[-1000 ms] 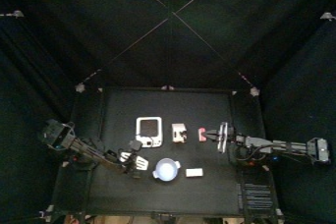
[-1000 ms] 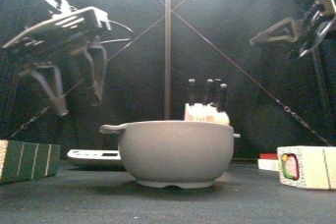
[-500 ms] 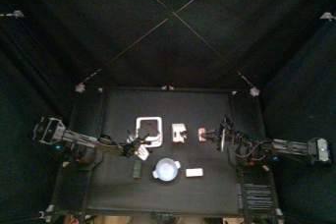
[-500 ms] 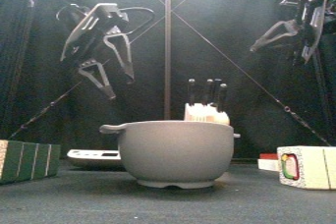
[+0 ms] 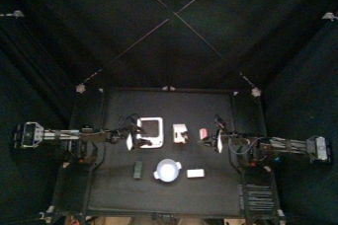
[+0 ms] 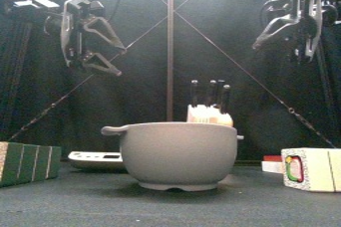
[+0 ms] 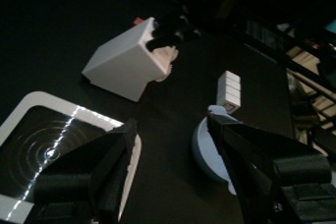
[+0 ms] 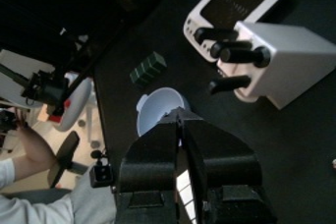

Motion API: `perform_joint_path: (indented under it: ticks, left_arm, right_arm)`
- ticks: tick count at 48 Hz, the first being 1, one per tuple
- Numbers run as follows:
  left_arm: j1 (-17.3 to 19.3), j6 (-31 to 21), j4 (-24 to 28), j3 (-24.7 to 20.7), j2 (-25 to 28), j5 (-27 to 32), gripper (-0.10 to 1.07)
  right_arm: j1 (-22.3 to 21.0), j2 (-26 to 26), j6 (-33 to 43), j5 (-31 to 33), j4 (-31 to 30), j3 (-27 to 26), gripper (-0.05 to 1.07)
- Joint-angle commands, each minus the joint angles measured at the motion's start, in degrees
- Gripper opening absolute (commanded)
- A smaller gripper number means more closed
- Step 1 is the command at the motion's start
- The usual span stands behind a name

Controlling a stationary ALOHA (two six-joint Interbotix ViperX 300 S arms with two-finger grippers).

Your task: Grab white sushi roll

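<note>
Top view puts the white sushi roll [image 5: 196, 173] flat on the table [image 5: 106, 111] near the front edge, just beside the pale-blue bowl [image 5: 168, 170] on its right, exactly where it lay a second ago; nothing touches it. What has changed is my left tool [image 5: 128, 140]. A second ago it hung close to the bowl's left side, and since then it has swung back and up, so that it now sits beside the white tray with the dark centre [image 5: 149, 127], well apart from the roll, with its jaws spread. My right tool [image 5: 218, 142] hovers behind the roll, jaws pressed together and empty, and has barely shifted. I judge the grab is not yet begun. The right tool is the nearer one, but it would have to open before coming down on the roll.
</note>
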Motion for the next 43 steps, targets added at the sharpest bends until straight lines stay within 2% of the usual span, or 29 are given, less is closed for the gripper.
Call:
perform_joint_path:
  ticks: [1,6,11,26,36,43]
  left_arm:
    - [1.49,1.76,1.41,0.62,0.35,-6.68,0.93]
    - [2.02,3.78,1.76,1.14,0.97,-7.65,0.93]
    - [2.02,5.19,1.85,0.79,1.41,-8.26,0.93]
    - [1.41,7.56,1.05,0.88,3.08,-9.14,0.93]
    - [1.41,7.56,0.62,1.23,2.72,-9.14,0.93]
    - [1.41,7.56,0.18,1.76,2.64,-9.14,0.93]
  right_arm:
    - [0.97,3.34,-0.09,3.6,0.88,-2.37,0.02]
    - [1.05,6.06,-0.18,7.21,0.7,-3.08,0.02]
    - [1.23,7.21,-0.18,7.91,0.53,-3.34,0.02]
    - [6.5,10.2,0.62,8.44,-3.16,-5.45,0.02]
    - [7.91,14.24,10.28,12.3,-6.15,-7.56,0.02]
    - [8.96,15.73,19.86,19.86,-16.7,-10.63,0.02]
